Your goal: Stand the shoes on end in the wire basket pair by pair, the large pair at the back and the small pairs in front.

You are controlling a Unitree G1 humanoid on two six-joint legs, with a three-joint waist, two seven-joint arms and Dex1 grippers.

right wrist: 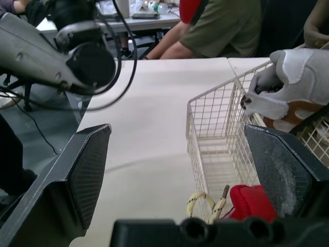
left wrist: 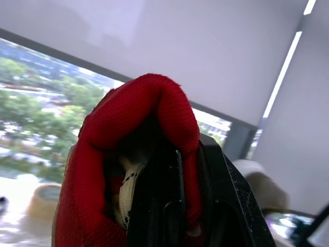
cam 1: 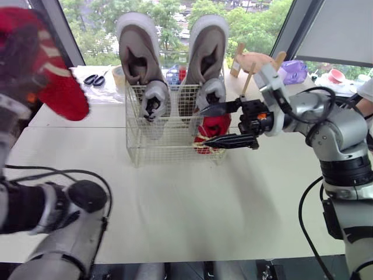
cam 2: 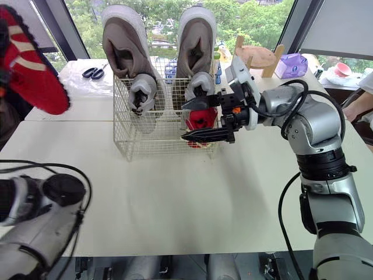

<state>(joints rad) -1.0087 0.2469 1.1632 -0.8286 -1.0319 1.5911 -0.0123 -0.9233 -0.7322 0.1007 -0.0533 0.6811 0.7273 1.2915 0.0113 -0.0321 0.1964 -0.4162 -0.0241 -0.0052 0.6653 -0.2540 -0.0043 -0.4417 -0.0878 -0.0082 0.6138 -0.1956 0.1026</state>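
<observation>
Left gripper (left wrist: pixel 176 198) pinches a red shoe (cam 1: pixel 61 90), upper left; right gripper (cam 1: pixel 224 124) spread wide against the wire basket (cam 1: pixel 140 153), centre.

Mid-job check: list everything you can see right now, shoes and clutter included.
table: 1, white, in front of the robot
wire basket: 1, cream, mid-table
large shoes: 2, grey-beige, on end at the basket's back
small grey shoes: 2, grey-white, on end in front of them
red shoe in basket: 1, red, front right
raised red shoe: 1, red, held high at left
scissors: 1, black, far side, left of basket
person: 1, green shirt, beyond the table
left hand: shut on raised red shoe
right hand: open, at basket's right side
</observation>
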